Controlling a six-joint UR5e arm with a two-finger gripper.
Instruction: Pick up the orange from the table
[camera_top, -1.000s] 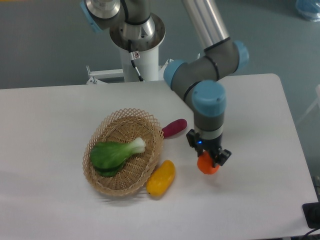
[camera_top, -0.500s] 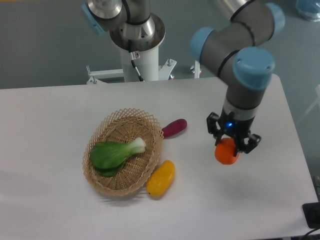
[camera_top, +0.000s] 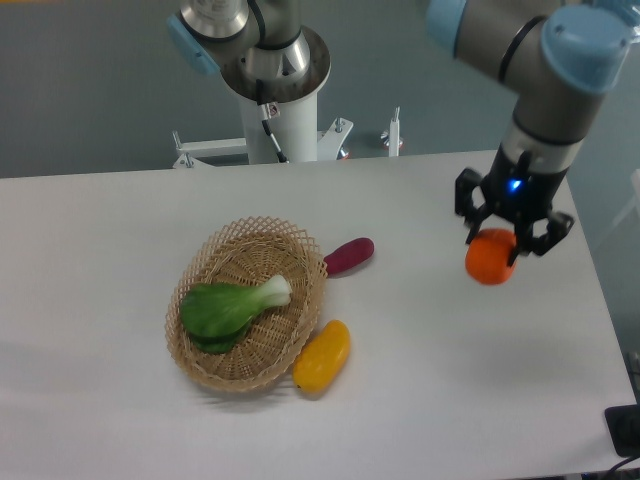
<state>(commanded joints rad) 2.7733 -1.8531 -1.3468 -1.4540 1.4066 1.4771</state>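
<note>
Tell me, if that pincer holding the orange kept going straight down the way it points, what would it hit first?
Most likely bare table. The pincer points down with the orange in its grip, and nothing else seems to lie beneath it, though height is hard to judge from this single view.

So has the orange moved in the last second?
Yes. The orange, held in the jaws, went up and right, away from the basket toward the table's right edge.

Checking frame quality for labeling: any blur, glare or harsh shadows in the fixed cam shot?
Fixed camera: even, soft light, with only faint shadows beside the woven wicker basket and the elongated yellow fruit; no glare on the white matte table; the small round orange in the black two-finger gripper looks slightly soft-edged; the overall picture is low-resolution and slightly soft.
</note>
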